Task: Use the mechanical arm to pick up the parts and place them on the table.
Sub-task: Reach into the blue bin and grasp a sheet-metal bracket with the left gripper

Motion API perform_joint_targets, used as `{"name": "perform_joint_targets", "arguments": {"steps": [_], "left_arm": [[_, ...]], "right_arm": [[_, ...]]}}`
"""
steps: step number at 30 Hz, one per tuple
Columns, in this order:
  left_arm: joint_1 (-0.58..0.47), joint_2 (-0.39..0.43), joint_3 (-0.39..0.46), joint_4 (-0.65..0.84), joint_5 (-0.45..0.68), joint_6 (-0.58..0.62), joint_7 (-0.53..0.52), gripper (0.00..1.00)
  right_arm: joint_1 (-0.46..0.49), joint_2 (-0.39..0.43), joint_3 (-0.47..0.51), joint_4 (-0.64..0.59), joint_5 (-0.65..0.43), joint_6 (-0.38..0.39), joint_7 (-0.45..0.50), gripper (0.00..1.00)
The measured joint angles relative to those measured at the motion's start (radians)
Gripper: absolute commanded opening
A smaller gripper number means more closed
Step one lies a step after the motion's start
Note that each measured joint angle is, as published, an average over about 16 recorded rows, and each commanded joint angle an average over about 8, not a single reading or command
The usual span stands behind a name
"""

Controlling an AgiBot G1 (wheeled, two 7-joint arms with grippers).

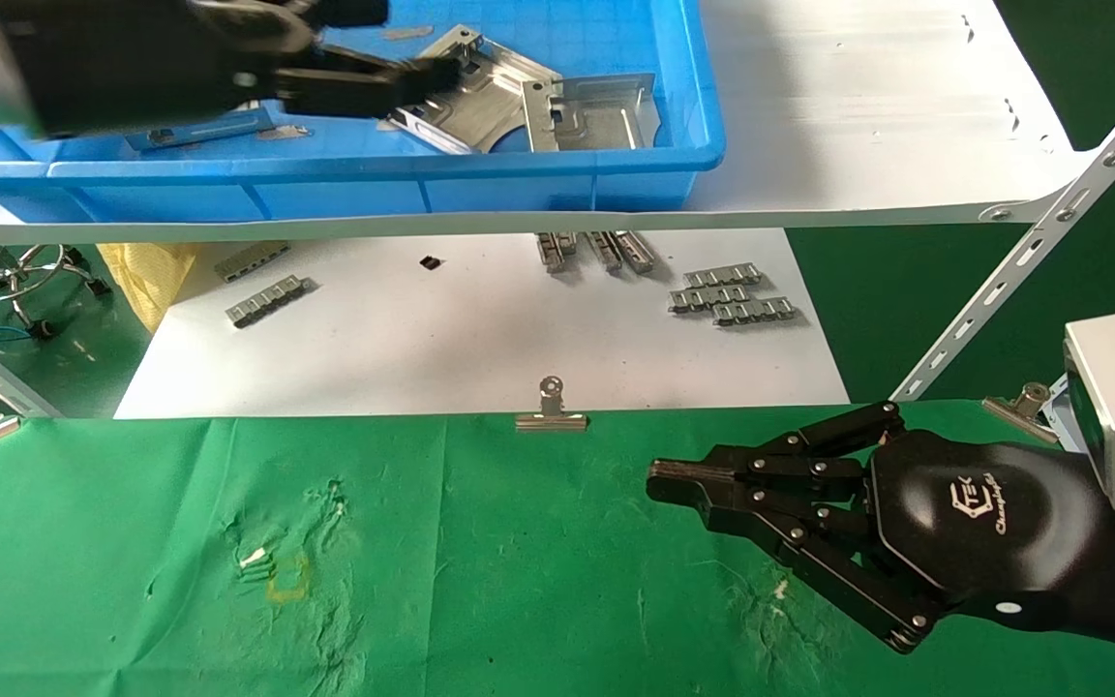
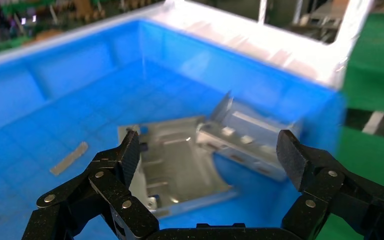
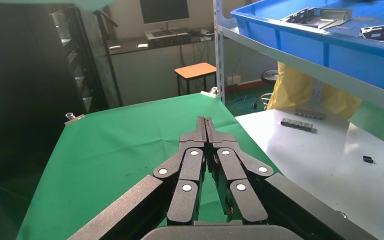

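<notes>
My right hand [image 1: 674, 479], parked high over the green-clothed table [image 1: 480, 581], wears a glossy palm with a pale logo and a line of script too small for me to read; its jointed black fingers [image 3: 206, 131] are pressed tip to tip, holding nothing. My left hand [image 2: 207, 155] reaches into the blue bin [image 1: 480, 174] on the upper white shelf [image 1: 867, 106], fingers spread wide with the nearer bracket [image 2: 180, 160] seen between the tips (not gripped, as far as I can see); a second bracket [image 2: 250, 137] leans tilted against it, close to the bin's far wall. From the head camera both silver-grey stamped parts [image 1: 538, 102] lie in the bin's right half, flanges upturned, with bare blue floor around them; the bin's rim sits at the shelf's front edge. Below, ribbed metal strips [image 1: 732, 293] lie grouped on the white lower board [image 1: 480, 339]; a silver binder clip [image 1: 551, 410] pinches the cloth's back edge. The cloth is wrinkled, with a small yellow square outline [image 1: 288, 576] at front left and open green between it and the right hand.
</notes>
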Motion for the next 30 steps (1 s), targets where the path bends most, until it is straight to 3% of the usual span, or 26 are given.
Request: {"name": "perform_joint_targets", "arguments": {"steps": [6, 8, 14, 15, 30], "left_arm": [[-0.102, 0.089, 0.052, 0.187, 0.085, -0.041, 0.035, 1.00], [-0.125, 0.108, 0.064, 0.233, 0.105, -0.052, 0.046, 0.83], [-0.173, 0.142, 0.085, 0.328, 0.141, -0.078, 0.078, 0.08], [-0.179, 0.146, 0.087, 0.339, 0.145, -0.081, 0.083, 0.02], [-0.213, 0.196, 0.103, 0.442, 0.173, -0.173, 0.128, 0.00]], "right_arm": [[0.000, 0.000, 0.000, 0.000, 0.000, 0.000, 0.000, 0.00], [0.000, 0.000, 0.000, 0.000, 0.000, 0.000, 0.000, 0.00], [0.000, 0.000, 0.000, 0.000, 0.000, 0.000, 0.000, 0.00], [0.000, 0.000, 0.000, 0.000, 0.000, 0.000, 0.000, 0.00], [0.000, 0.000, 0.000, 0.000, 0.000, 0.000, 0.000, 0.00]]}}
